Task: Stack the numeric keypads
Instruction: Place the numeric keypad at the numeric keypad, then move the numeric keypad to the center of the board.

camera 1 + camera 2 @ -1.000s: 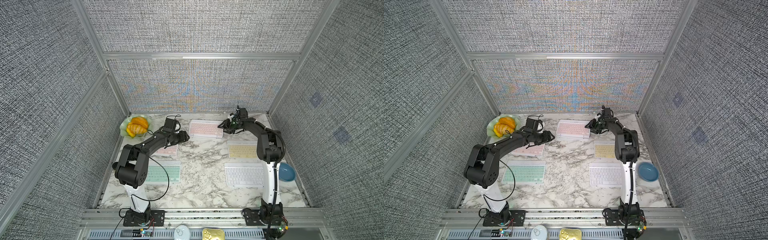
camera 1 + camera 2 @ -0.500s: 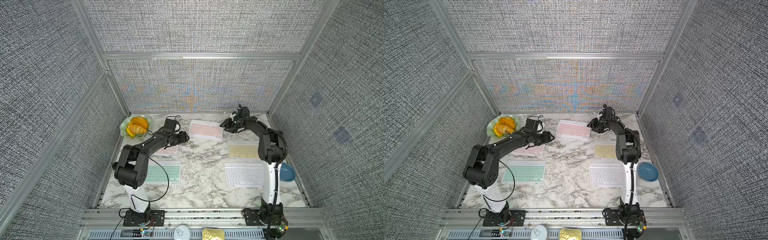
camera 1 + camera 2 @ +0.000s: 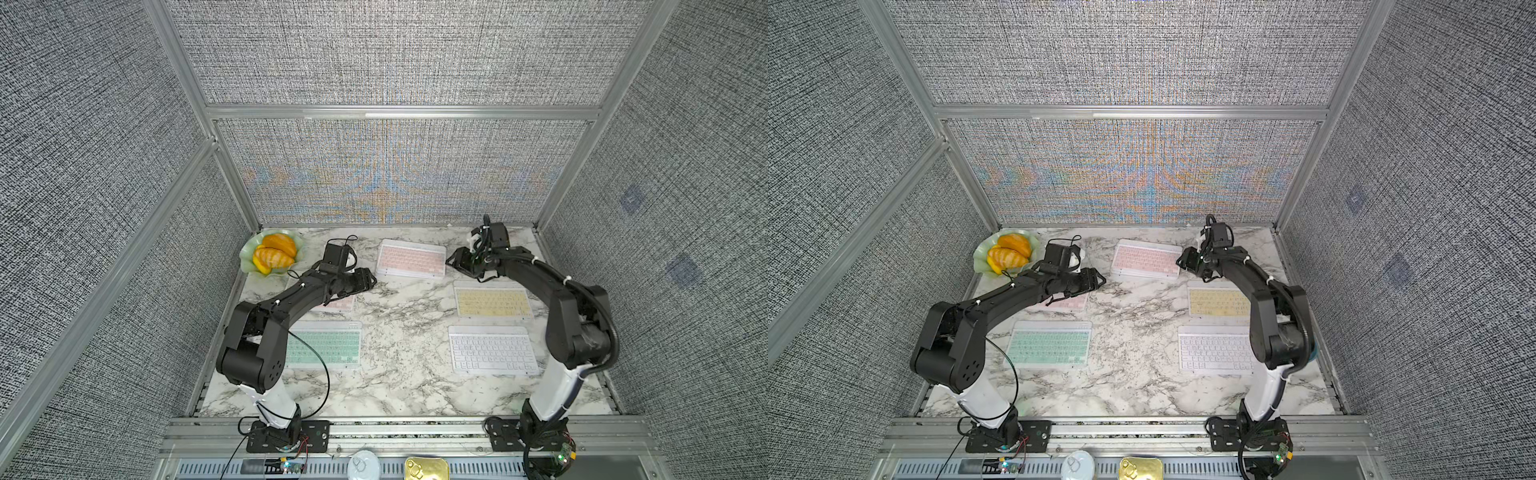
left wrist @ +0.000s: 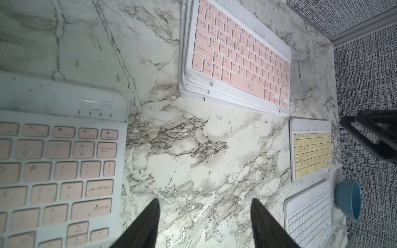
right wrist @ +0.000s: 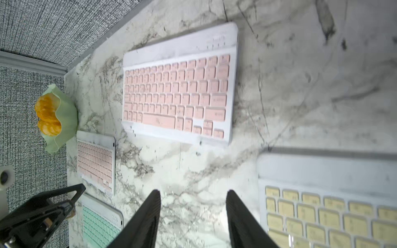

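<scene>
A pink keypad (image 3: 411,259) tops a small pile at the back centre; the layered white edges show in the left wrist view (image 4: 236,55). Another pink keypad (image 3: 343,303) lies partly under my left arm. A mint green keypad (image 3: 328,345) sits front left, a yellow keypad (image 3: 492,301) to the right and a white keypad (image 3: 492,351) front right. My left gripper (image 4: 205,204) hovers open over bare marble beside the near pink keypad (image 4: 53,163). My right gripper (image 5: 193,193) is open and empty, just off the pile's right edge (image 5: 178,90).
A green leaf-shaped dish of orange fruit (image 3: 272,253) stands in the back left corner. A blue bowl (image 4: 348,201) sits by the white keypad at the right edge. Grey enclosure walls close in three sides. A tin (image 3: 426,469) lies beyond the front rail.
My right gripper's jaws have spread wider and it stands slightly back from the back pink keypad's right edge. The left arm has drawn slightly back toward the front.
</scene>
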Controlling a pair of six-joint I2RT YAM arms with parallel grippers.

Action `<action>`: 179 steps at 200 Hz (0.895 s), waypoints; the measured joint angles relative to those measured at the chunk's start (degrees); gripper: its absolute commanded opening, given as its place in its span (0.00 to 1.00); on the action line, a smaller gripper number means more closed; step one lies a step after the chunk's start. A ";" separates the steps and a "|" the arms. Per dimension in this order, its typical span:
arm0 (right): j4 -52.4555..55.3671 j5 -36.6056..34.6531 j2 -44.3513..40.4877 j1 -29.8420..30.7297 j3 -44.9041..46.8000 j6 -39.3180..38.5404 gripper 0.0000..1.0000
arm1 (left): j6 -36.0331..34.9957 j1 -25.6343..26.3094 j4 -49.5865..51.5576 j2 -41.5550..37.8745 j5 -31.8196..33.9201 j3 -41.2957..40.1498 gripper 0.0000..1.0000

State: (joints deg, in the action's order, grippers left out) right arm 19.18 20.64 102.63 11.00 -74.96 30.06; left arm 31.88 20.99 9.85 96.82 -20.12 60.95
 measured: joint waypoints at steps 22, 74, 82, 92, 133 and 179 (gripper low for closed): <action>0.66 -3.50 -7.69 2.64 8.11 0.74 0.54 | 0.02 0.39 -0.81 -1.60 -0.85 -3.61 0.67; 7.28 -9.27 -22.29 8.68 20.74 1.38 0.57 | -0.17 5.20 -1.16 -6.01 0.74 -6.27 0.67; 8.41 -10.14 -23.91 9.73 22.32 1.70 0.57 | -0.17 6.01 -1.25 -6.49 0.72 -6.56 0.67; 10.25 -10.86 -25.33 11.13 23.69 2.19 0.57 | -0.20 7.04 -1.25 -6.95 1.38 -7.06 0.67; 15.61 -12.92 -29.57 14.56 28.72 4.55 0.58 | -0.17 9.51 -1.11 -8.59 3.63 -9.16 0.67; 18.05 -15.02 -27.76 14.95 31.01 5.09 0.58 | 0.07 10.05 -1.16 -8.85 4.35 -10.32 0.67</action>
State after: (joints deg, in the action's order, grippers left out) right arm 37.23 5.63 74.87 25.96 -43.94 35.16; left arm 31.94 31.05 8.69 87.96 -15.77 50.63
